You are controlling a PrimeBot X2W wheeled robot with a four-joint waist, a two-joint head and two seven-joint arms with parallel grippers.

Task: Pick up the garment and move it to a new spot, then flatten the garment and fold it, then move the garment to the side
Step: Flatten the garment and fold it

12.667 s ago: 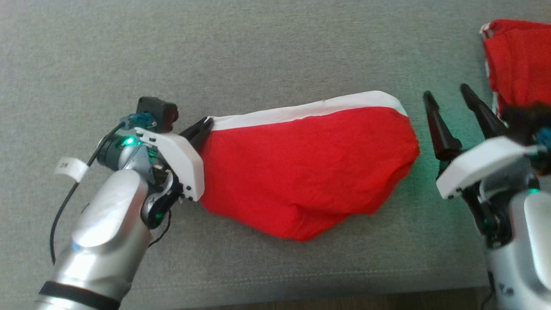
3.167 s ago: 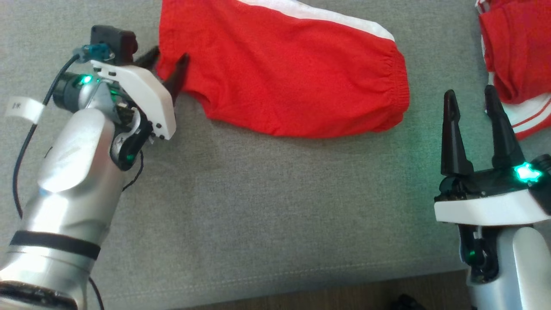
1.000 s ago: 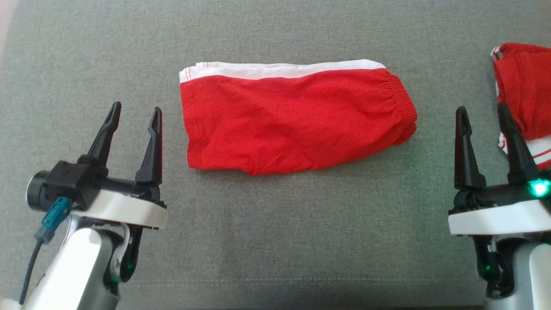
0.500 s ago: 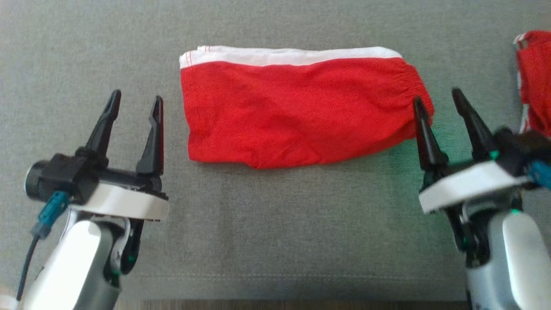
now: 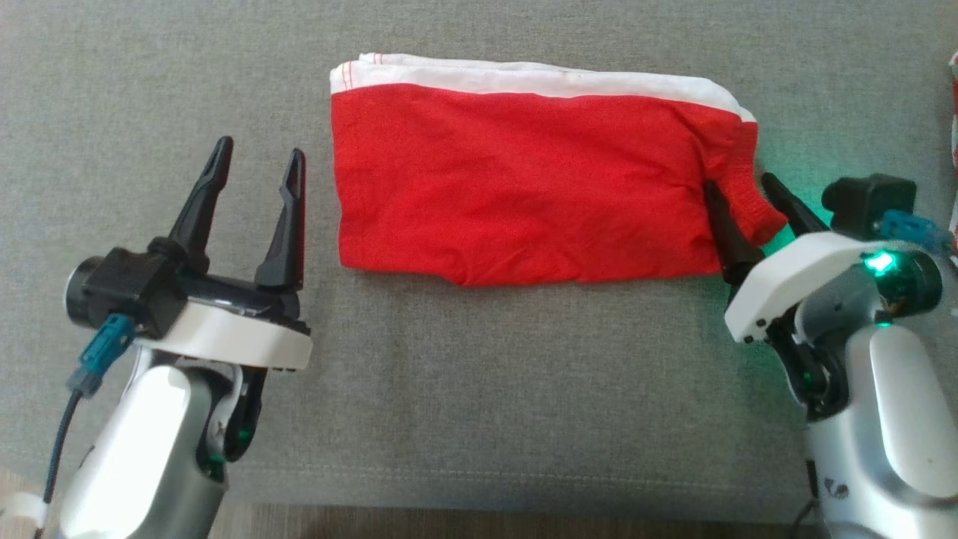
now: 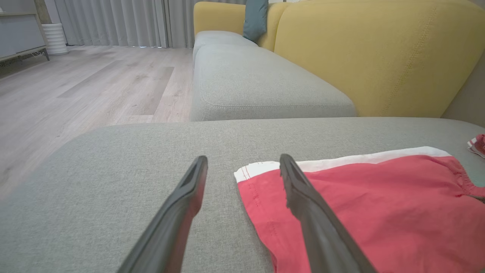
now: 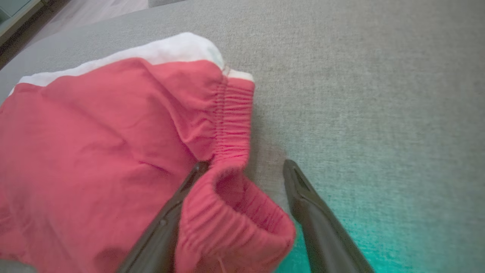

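Grey sofa cushion (image 5: 479, 389) bearing the folded red garment (image 5: 524, 180), which lies flat at far centre with a white band along its far edge. Right gripper (image 5: 737, 183), jaws spread and unclenched, straddles the raised elastic waistband (image 7: 231, 113) at the garment's right end. Left gripper (image 5: 261, 147), likewise released and empty, stands just left of the garment.

Parted right claw (image 7: 245, 164) straddles the garment (image 7: 94, 151) at its waistband.

The right tool (image 5: 737, 183) swung in from the side and tilted toward the garment (image 5: 524, 180); its spread fingers ended astride the elastic waistband (image 7: 235, 125) corner, which rose and bunched between them. Before that, the left tool (image 5: 260, 147) let go of the garment's other end and drew back beside it, fingers apart.
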